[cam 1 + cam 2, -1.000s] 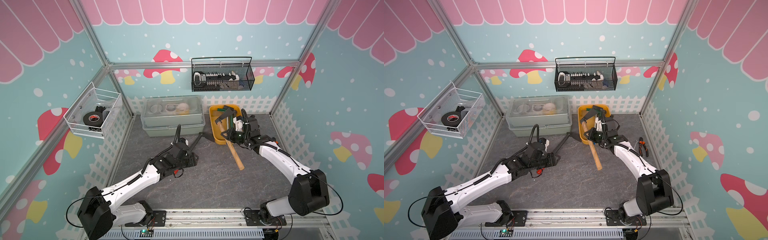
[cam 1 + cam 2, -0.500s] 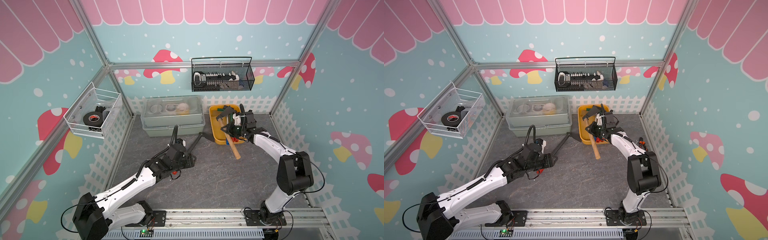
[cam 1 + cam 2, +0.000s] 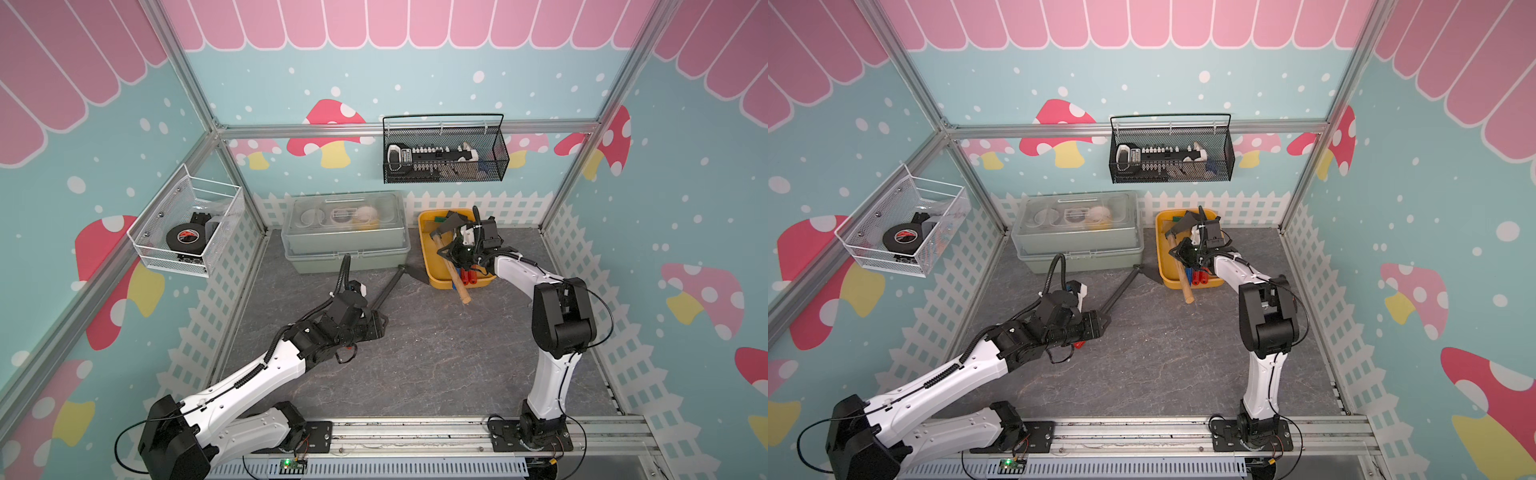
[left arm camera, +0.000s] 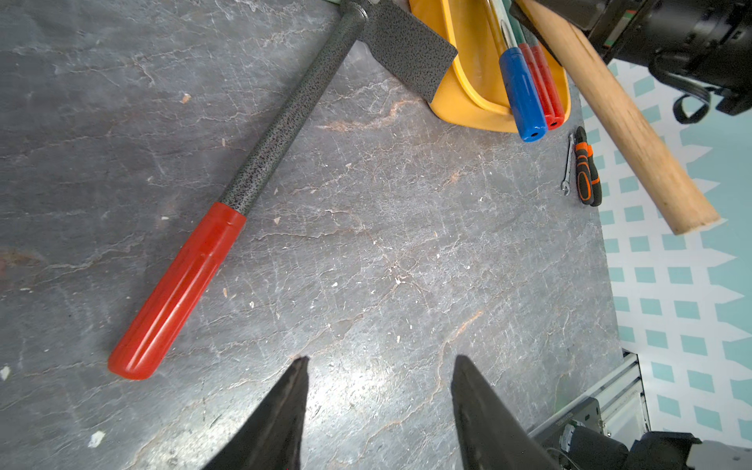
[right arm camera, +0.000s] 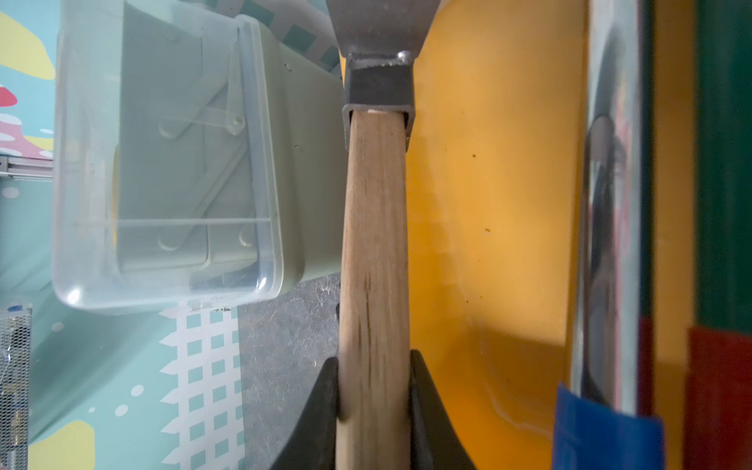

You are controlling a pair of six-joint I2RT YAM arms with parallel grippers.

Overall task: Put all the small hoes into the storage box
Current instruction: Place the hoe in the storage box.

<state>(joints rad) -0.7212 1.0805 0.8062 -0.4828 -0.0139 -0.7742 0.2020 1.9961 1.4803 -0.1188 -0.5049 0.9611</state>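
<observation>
Small hoe point(image 3: 457, 284), wooden handle, dark metal blade. Clamped in the right gripper point(image 5: 374, 360), whose fingers point(image 5: 425, 407) press both sides of the handle a short way below the metal socket. The head hangs over the far half of the storage box point(image 3: 441, 282). The handle slants across the box and juts past its near rim, raised clear of the surface point(image 3: 415, 353). Whether the blade touches the box floor cannot be told.

Other items:
- Left arm point(image 3: 266, 374): stretched low over the middle of the grey stone-patterned surface. The left gripper point(image 4: 380, 360) has its fingers point(image 4: 285, 419) spread apart, with nothing between them.
- Right arm point(image 3: 552, 374): folded, wrist above the storage box.
- Grey-green case point(image 3: 345, 259): translucent lid on, against the back wall, just beside the storage box.
- Black wire-mesh basket point(image 3: 496, 162): hung on the back wall. Its dark and white contents are too small to name.
- White mesh basket point(image 3: 164, 220): hung on the left-side wall. It holds a roll of black tape point(image 3: 185, 239).
- Storage box: shallow yellow tray, no lid, against the back wall on the right arm's side.
- Red-gripped metal hoe point(image 4: 285, 134): lying on the surface, speckled dark shaft. Its blade rests against the storage box's outer wall. Its red grip is near the left gripper and not touched.
- Screwdrivers: one blue-handled point(image 4: 523, 101) and two red-handled point(image 4: 547, 97), in the box alongside the small hoe, handle ends over the near rim.
- Pliers point(image 4: 586, 171): orange and black, on the surface by the right-side wall.
- Wrench point(image 4: 567, 165): small, just beside the pliers.
</observation>
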